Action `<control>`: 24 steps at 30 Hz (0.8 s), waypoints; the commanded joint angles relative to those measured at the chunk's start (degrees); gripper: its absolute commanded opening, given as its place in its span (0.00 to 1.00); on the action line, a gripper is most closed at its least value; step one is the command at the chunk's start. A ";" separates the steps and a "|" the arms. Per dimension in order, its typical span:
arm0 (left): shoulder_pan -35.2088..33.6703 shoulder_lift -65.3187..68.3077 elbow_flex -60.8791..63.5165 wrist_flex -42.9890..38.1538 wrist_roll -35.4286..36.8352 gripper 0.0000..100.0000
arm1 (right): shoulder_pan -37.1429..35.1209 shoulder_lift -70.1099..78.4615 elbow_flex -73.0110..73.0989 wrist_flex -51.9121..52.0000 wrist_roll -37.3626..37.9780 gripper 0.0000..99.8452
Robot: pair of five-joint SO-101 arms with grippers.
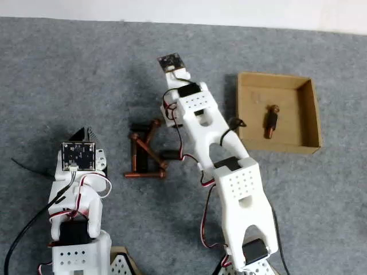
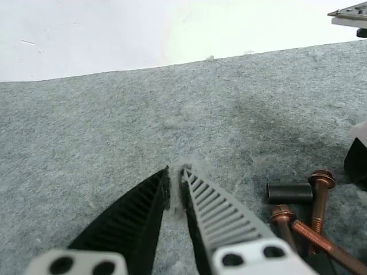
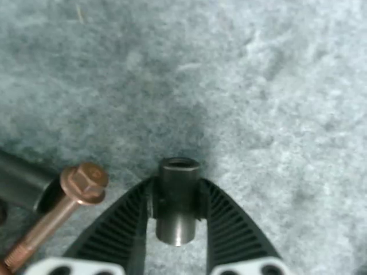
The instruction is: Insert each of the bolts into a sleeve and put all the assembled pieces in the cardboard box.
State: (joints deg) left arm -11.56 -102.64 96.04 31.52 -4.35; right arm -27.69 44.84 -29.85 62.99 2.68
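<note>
Nearest the arm bases, the left gripper [image 2: 175, 175] sits low over the grey, felt-like tabletop [image 1: 57, 74]. Its two ribbed fingers are drawn almost together, leaving only a thin slit at the tips, and nothing is between them. A little farther out, between the two arms, lies a loose heap of copper-coloured bolts [image 1: 146, 175] and short dark sleeves [image 1: 170, 154]. The bolts are crossed over one another at angles. In the left wrist view one sleeve lies on its side with a bolt head touching its end. The right arm [image 1: 241, 189] bends over the far side of this heap. In its wrist view the right gripper [image 3: 178, 183] is clamped on a dark held sleeve [image 3: 176, 220]. The fingers press on the two sides of the held sleeve, whose open end juts past the tips towards the tabletop. Just beside it a hex-headed bolt [image 3: 84, 183] lies flat, its head close against another sleeve at the view's edge. Farther still, and well apart from the heap on the right arm's side, stands the cardboard box [image 1: 275, 78]. One assembled piece [image 1: 270, 122], a bolt through a dark sleeve, lies near the middle of its floor. A pale strip [image 1: 229, 8] borders the far edge of the tabletop.
</note>
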 commanded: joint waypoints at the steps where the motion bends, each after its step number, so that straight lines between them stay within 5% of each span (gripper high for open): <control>1: 0.66 -0.04 1.19 -1.23 -0.44 0.05 | 1.54 -0.66 -1.71 3.12 0.62 0.00; 13: 0.66 -0.04 1.19 -1.23 -0.44 0.05 | 2.42 -9.80 3.03 2.51 5.98 0.00; 24: 0.66 -0.04 1.19 -1.23 -0.44 0.05 | 2.07 -29.58 31.78 -14.55 5.89 0.00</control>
State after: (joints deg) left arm -11.56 -102.64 96.04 31.52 -4.35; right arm -26.11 26.73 -7.34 56.13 8.31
